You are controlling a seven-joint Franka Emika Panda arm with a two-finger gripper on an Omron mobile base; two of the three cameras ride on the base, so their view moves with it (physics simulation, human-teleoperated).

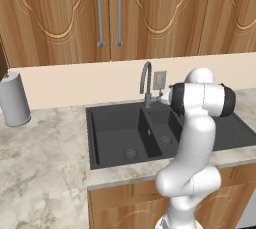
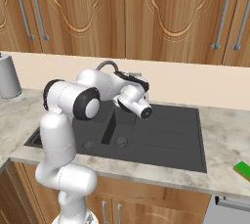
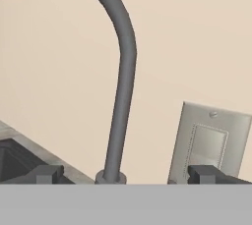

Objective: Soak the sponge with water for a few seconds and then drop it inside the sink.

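The sponge, green, lies on the counter at the far right edge of the right base view, well away from the arm. The dark grey sink has a large basin on the left, a small basin in the middle and a drainboard on the right. My gripper is held over the back of the sink and points at the wall. It is open and empty, its fingertips wide apart, with the base of the curved grey faucet seen between them. The water is out of view.
A wall outlet plate sits just right of the faucet. A grey paper towel roll stands on the counter at the far left. Wooden cabinets with long handles hang above.
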